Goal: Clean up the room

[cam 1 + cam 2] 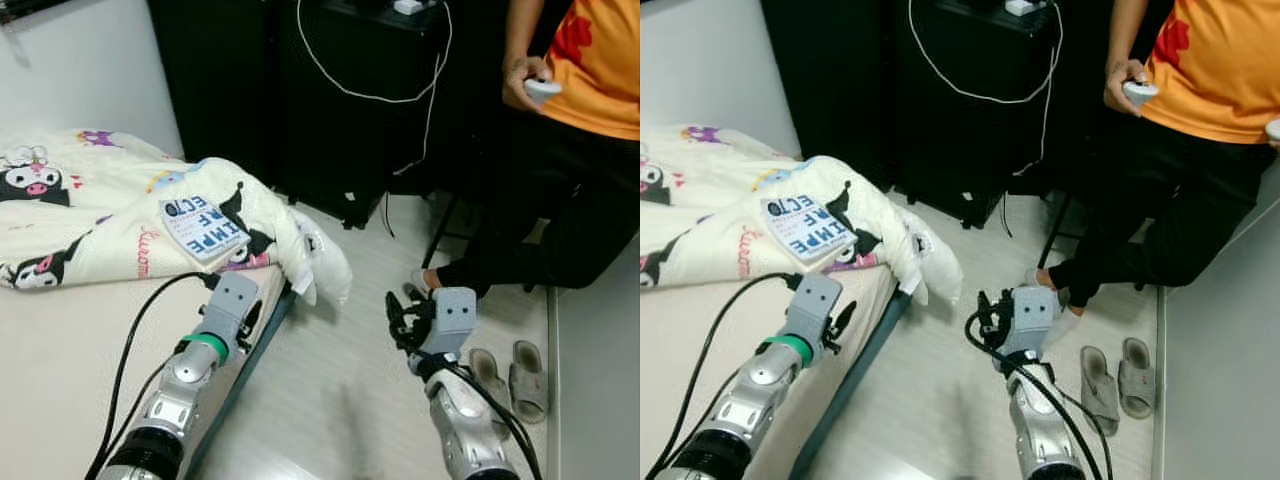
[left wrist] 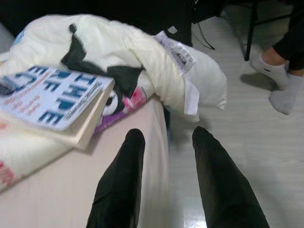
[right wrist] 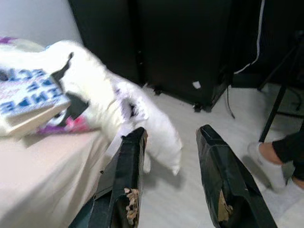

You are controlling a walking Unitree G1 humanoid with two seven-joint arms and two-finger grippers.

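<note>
The person [image 1: 570,130] seated beyond the bed [image 1: 60,350] is cut off above the chest; one hand [image 1: 527,85] holds a small white device, not identifiable. The book [image 1: 203,228] lies on the cartoon-print blanket [image 1: 100,215], which hangs over the bed's edge. My left gripper [image 2: 164,142], fingers spread and holding nothing, hovers over the bed edge just short of the book. My right gripper [image 3: 168,137], likewise spread, is over the pale floor [image 1: 340,390] beside the bed. Grey slippers [image 1: 510,375] lie further from the bed; black cabinets [image 1: 340,100] stand behind.
</note>
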